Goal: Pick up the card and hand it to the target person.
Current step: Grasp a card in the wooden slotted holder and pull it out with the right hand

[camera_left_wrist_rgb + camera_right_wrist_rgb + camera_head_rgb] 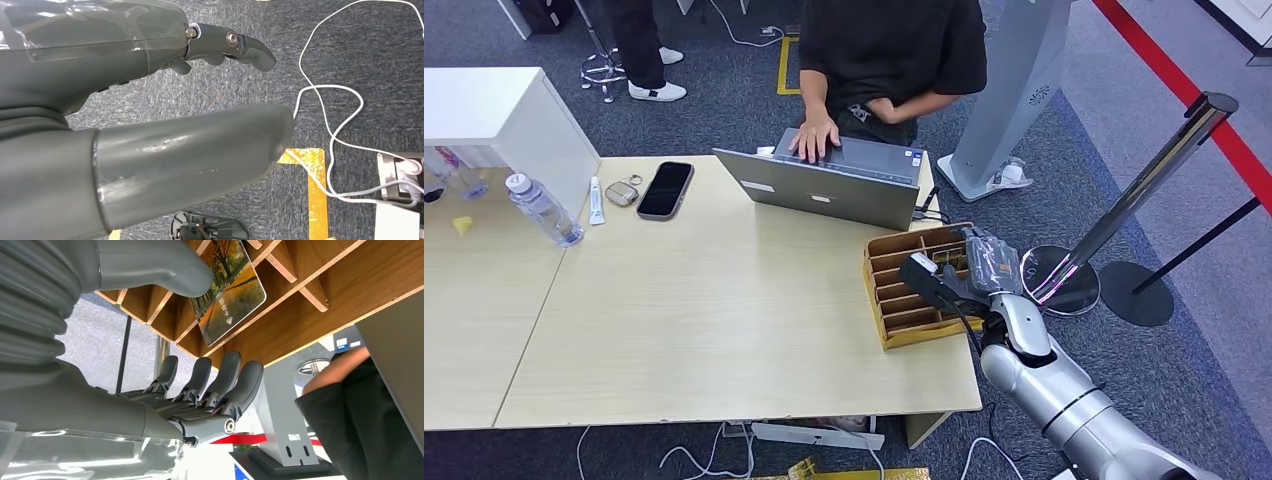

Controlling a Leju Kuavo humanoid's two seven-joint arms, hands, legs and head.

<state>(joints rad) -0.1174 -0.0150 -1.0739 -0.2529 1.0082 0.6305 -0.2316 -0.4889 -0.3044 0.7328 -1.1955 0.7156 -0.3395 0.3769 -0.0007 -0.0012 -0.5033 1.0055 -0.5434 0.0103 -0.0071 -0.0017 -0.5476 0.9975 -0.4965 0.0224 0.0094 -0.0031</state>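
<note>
The card (230,285), printed with autumn trees, stands in a slot of the wooden divider box (904,300) at the table's right edge. My right hand (969,265) reaches over the box's far right side. In the right wrist view its thumb (150,262) ends right beside the card, while its fingers (220,380) lie spread outside the box wall (325,305), gripping nothing. My left hand (150,125) hangs over the carpet with thumb and fingers apart, holding nothing. A person in a black shirt (894,50) stands behind the table, one hand on a laptop.
An open grey laptop (834,180) sits just behind the box. A phone (665,189), keys, a water bottle (542,210) and a white cabinet (494,110) are at the left. A chrome stanchion (1124,210) and a grey kiosk (1014,90) stand to the right.
</note>
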